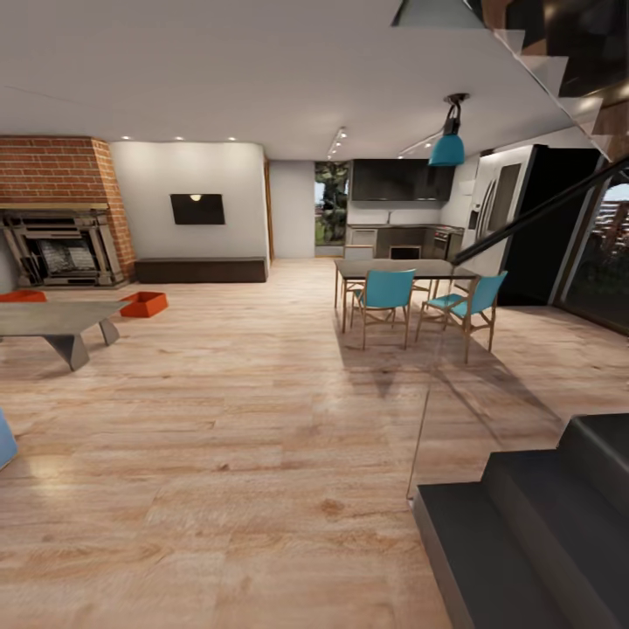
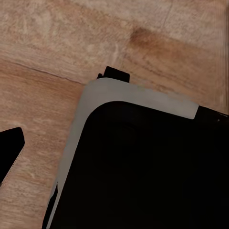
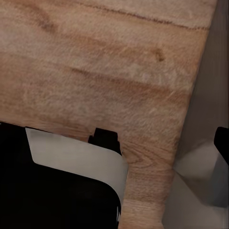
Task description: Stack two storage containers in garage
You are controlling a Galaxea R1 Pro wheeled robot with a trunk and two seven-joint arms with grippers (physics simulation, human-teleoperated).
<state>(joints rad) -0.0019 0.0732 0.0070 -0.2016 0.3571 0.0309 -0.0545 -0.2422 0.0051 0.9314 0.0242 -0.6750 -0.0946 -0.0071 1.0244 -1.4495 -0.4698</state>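
Note:
Two orange-red storage containers sit on the light wood floor of the living room, far off at the left of the head view. One container (image 1: pixel 144 303) lies in the open beside the low table (image 1: pixel 54 320). The other container (image 1: pixel 22 296) is partly hidden behind that table, in front of the brick fireplace (image 1: pixel 61 214). In the left wrist view a dark fingertip (image 2: pixel 9 152) pokes in at the frame's edge above the planks. The right wrist view has a dark fingertip (image 3: pixel 222 139) at its edge. Both wrist views look down on my black, grey-rimmed base (image 2: pixel 143 171) (image 3: pixel 57 191).
A dining table (image 1: pixel 402 269) with blue chairs (image 1: pixel 384 293) stands mid-room to the right. Dark stairs (image 1: pixel 542 524) and a glass panel (image 1: pixel 454 402) are close at the right. A blue sofa corner (image 1: pixel 5 441) shows at the left edge. Wide plank floor (image 1: pixel 245 419) stretches ahead.

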